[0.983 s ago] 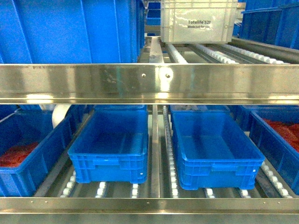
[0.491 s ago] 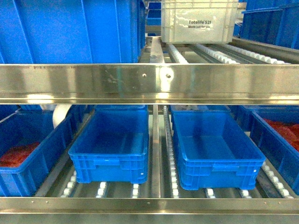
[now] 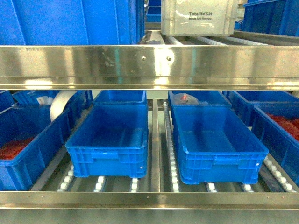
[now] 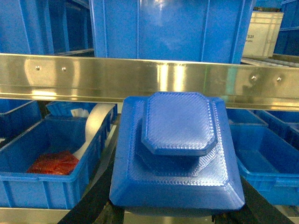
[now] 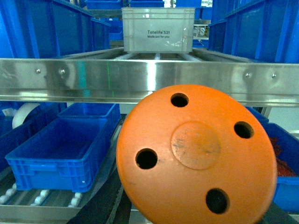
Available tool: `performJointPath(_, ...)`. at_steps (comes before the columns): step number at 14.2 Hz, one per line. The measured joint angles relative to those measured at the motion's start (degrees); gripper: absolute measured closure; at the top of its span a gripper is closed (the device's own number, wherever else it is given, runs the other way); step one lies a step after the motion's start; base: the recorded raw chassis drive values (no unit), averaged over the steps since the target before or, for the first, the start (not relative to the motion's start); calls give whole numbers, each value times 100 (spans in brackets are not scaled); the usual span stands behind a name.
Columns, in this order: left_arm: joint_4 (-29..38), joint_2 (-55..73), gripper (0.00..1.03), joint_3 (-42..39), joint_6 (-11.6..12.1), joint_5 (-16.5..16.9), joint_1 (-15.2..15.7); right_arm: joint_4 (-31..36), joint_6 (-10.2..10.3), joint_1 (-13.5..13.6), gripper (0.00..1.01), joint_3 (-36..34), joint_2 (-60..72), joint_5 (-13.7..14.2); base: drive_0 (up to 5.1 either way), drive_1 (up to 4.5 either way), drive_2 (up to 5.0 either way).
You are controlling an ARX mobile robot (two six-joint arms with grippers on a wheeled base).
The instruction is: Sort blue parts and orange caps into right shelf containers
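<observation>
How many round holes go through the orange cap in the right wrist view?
4: on the orange cap, one at top, right, left, bottom. None appears hidden.

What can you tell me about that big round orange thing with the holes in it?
The round orange plastic cap fills the lower half of the right wrist view, its flat face turned toward the camera. It has four small round holes spaced around a raised circular centre, which looks slightly scuffed. Its lower edge meets dark gripper parts that seem to carry it, though the fingers are hidden. Behind it runs the shiny steel shelf rail, with blue plastic bins on the rollers beyond.
</observation>
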Motion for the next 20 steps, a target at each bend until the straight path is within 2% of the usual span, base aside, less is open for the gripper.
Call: performJointPath(20, -17, 0, 63, 0, 59, -2, 0, -9, -4, 0, 58, 0, 0, 11, 0, 0, 0)
